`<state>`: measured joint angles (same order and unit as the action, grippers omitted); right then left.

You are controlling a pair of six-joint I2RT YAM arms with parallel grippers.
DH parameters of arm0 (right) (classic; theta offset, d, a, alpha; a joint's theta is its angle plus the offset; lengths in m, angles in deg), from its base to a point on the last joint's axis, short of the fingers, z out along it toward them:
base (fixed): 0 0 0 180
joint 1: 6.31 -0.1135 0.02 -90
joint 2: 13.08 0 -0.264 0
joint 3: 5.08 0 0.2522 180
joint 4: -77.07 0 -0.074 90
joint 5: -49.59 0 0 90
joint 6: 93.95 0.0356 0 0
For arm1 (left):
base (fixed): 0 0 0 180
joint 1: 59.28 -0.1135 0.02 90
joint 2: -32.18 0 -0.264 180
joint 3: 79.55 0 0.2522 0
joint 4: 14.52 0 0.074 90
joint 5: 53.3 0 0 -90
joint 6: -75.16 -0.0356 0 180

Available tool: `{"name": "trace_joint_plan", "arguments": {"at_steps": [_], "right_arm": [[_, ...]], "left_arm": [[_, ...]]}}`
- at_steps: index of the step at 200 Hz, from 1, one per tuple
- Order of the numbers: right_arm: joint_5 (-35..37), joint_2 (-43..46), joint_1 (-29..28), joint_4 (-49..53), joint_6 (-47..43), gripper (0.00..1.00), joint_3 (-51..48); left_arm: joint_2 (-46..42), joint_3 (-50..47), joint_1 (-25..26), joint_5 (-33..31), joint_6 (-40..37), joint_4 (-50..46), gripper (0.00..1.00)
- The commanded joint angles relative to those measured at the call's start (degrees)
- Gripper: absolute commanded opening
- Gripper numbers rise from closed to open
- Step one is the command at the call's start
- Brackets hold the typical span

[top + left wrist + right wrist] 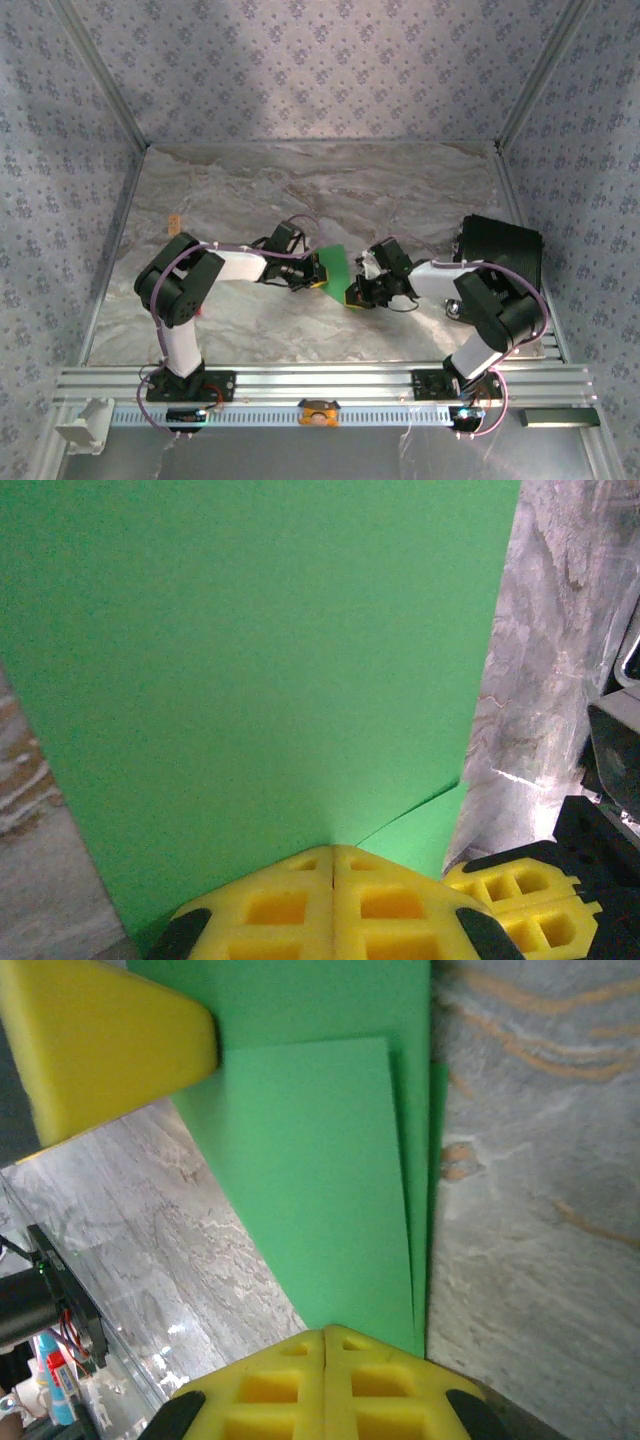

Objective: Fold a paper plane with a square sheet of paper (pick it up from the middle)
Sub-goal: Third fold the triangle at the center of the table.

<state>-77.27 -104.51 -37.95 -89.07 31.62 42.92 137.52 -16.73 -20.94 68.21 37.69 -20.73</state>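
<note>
Looking down from above, the left gripper (312, 277) and right gripper (353, 294) meet mid-table over the grey marbled tabletop (300, 190), with the thin bright green sheet of paper (335, 268) held between them. On the left wrist cam, its yellow foam fingers (300, 872) are clamped on the sheet's near edge, and the paper rises straight ahead. The right wrist cam is the same deal: its jaws are squeezed onto overlapping green layers.

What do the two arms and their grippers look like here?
The left arm and right arm have black joints, white links and looping purple cables. The left gripper and right gripper carry yellow fingers with square pockets and black trim.
</note>
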Motion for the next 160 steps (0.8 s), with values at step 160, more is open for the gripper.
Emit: {"name": "trace_joint_plan", "arguments": {"at_steps": [160], "right_arm": [[3.99,-1.73,-0.63,-3.08,5.45,0.00,-3.80]], "left_arm": [[-1.45,-6.17,-0.78,-2.11,1.62,4.43,0.00]]}}
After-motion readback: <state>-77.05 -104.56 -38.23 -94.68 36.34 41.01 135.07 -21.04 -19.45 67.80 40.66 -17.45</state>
